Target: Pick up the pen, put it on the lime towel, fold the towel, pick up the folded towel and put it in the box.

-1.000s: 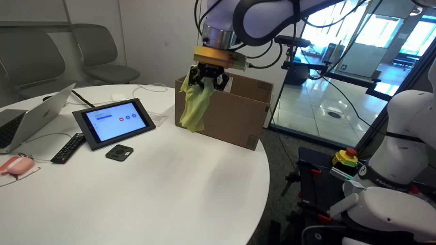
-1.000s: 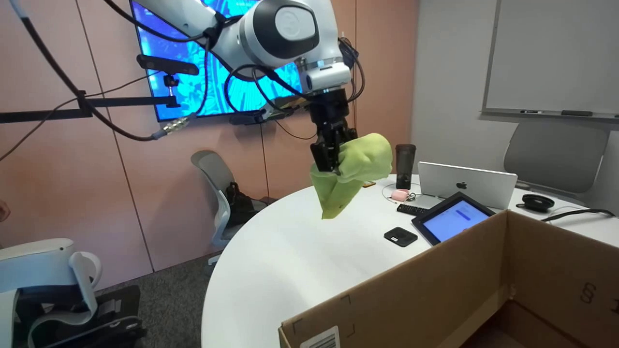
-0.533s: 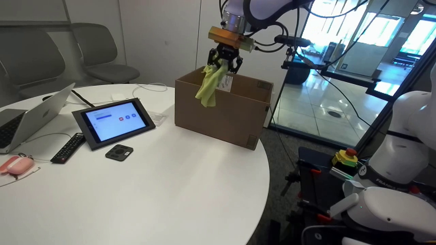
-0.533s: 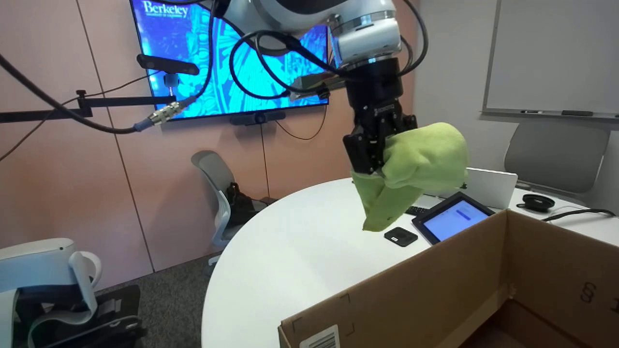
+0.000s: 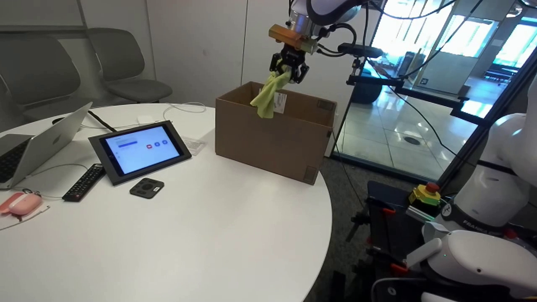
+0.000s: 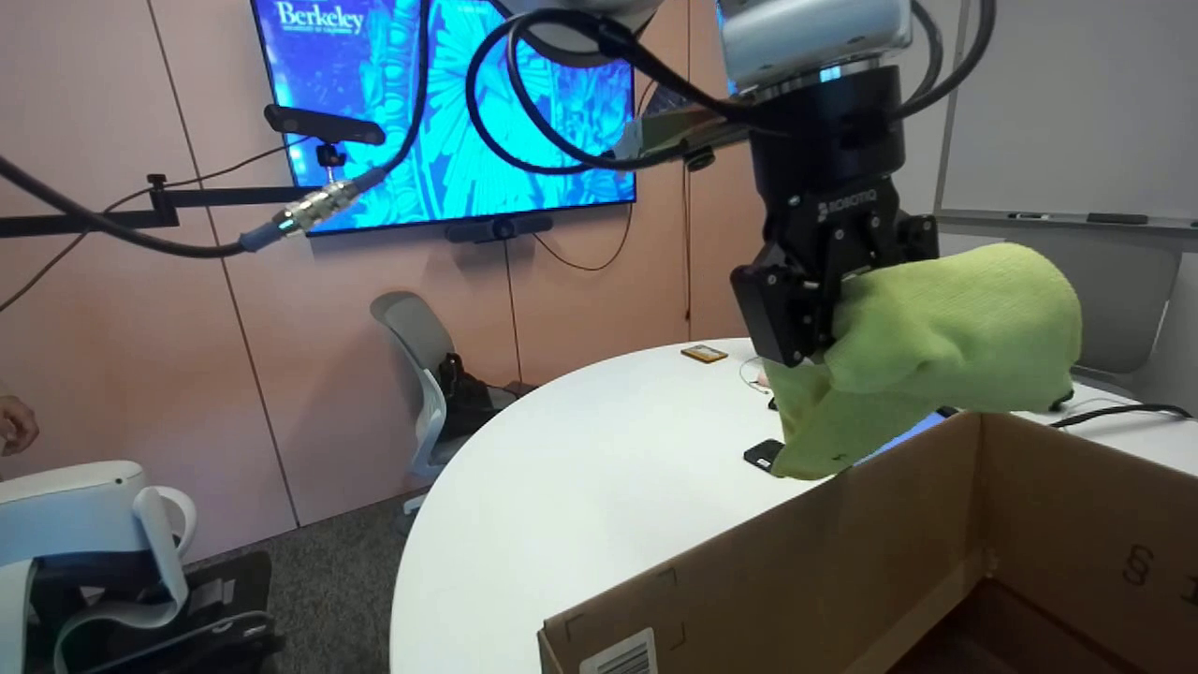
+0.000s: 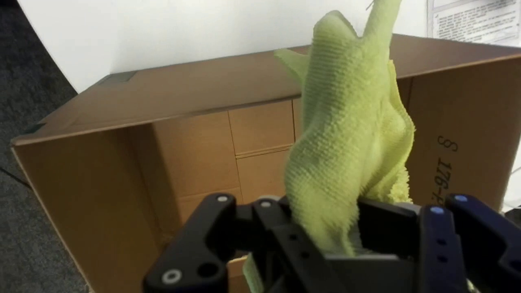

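Jaws of the Robotiq gripper [image 7: 324, 223] are pinched together on the bunched lime towel [image 7: 338, 138]. In both exterior views the towel hangs farther right than a second ago. In an exterior view its lower end now appears at the near rim of the cardboard box [image 5: 268, 142], which stays unmoved on the white table [image 5: 188, 235].

Crumpled yellow-green cloth towel [image 7: 338, 142]: soft, ribbed, fuzzy, matt.
Brown rectangular cardboard box [image 5: 272, 144]: smooth, matt.
White rectangular paper label [image 5: 280, 103]: flat, smooth.
Black two-fingered gripper [image 7: 323, 209]: hard, mostly matt; metal or plastic unclear.
Round white table [image 5: 188, 243]: smooth, faintly glossy.
Thin silver laptop [image 5: 56, 144]: satin metal look.
Dark grey carpet [image 6: 346, 529]: rough, matt.
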Motion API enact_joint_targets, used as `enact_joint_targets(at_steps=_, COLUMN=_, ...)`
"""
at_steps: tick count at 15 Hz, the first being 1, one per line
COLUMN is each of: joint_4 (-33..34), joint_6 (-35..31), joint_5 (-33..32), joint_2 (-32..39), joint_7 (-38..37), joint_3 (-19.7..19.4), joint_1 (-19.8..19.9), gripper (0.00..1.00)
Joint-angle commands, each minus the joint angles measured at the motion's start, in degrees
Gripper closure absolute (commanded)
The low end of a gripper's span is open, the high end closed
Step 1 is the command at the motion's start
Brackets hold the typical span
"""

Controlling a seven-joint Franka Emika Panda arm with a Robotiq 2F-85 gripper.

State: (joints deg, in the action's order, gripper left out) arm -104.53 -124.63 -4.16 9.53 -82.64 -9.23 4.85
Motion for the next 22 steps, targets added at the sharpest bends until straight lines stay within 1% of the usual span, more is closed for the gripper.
enact_joint_targets(at_steps=1, joint_4=5.5, joint_6=1.2, joint_5=3.9, joint_2=3.0, joint_7=-2.5, joint_3=-1.1, joint_1=1.9, gripper=1.00)
enact_joint_targets(at_steps=4, joint_4=7.3, joint_6=1.0, joint_5=6.4, joint_2=4.8, joint_7=-3.7, joint_3=-1.9, joint_1=3.3, gripper=1.00)
enact_joint_targets(at_steps=7, joint_4=10.2, joint_6=1.5, joint_5=8.0, joint_2=7.4, joint_7=-3.3, joint_3=-2.7, joint_1=4.8, gripper=1.00)
enact_joint_targets(at_steps=10, joint_4=13.1, joint_6=2.4, joint_5=7.8, joint_2=10.3, joint_7=-2.4, joint_3=-3.5, joint_1=5.9, gripper=1.00)
enact_joint_targets(at_steps=12, joint_4=15.4, joint_6=3.6, joint_5=8.8, joint_2=13.1, joint_7=-0.8, joint_3=-3.6, joint_1=7.1, gripper=1.00)
enact_joint_targets(at_steps=16, joint_4=19.4, joint_6=6.0, joint_5=8.0, joint_2=18.7, joint_7=-0.1, joint_3=-4.3, joint_1=8.8, gripper=1.00)
enact_joint_targets(at_steps=19, joint_4=21.6, joint_6=7.0, joint_5=7.9, joint_2=22.5, joint_7=0.5, joint_3=-4.8, joint_1=10.2, gripper=1.00)
enact_joint_targets(at_steps=22, joint_4=22.5, joint_6=7.1, joint_5=7.4, joint_2=25.6, joint_7=1.3, joint_3=-5.1, joint_1=10.8, gripper=1.00)
